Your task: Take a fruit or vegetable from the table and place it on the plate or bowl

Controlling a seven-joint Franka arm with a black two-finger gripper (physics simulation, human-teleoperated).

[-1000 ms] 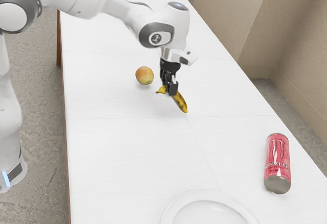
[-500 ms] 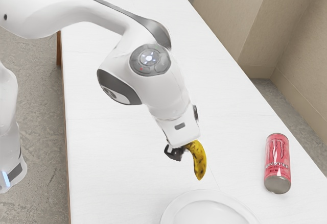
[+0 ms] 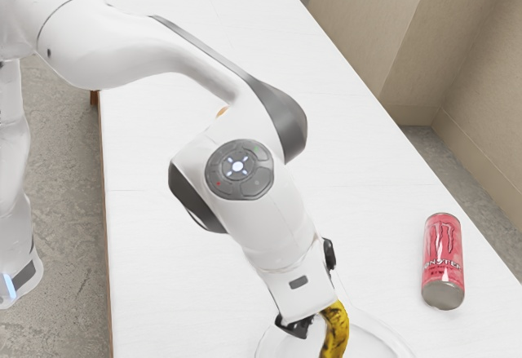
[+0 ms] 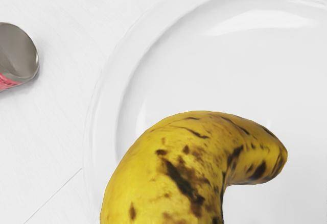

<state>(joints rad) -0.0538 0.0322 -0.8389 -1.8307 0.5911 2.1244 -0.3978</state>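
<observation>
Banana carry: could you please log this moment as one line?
phase: place | gripper: shut on banana | banana: held above plate | release: not yet

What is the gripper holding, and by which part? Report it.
The gripper is shut on the banana, gripping it at its upper end; the rest hangs down over the white plate.

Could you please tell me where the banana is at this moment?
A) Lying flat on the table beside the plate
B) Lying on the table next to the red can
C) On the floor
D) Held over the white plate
D: the banana hangs from the gripper above the plate, while the can lies apart on the table.
</observation>
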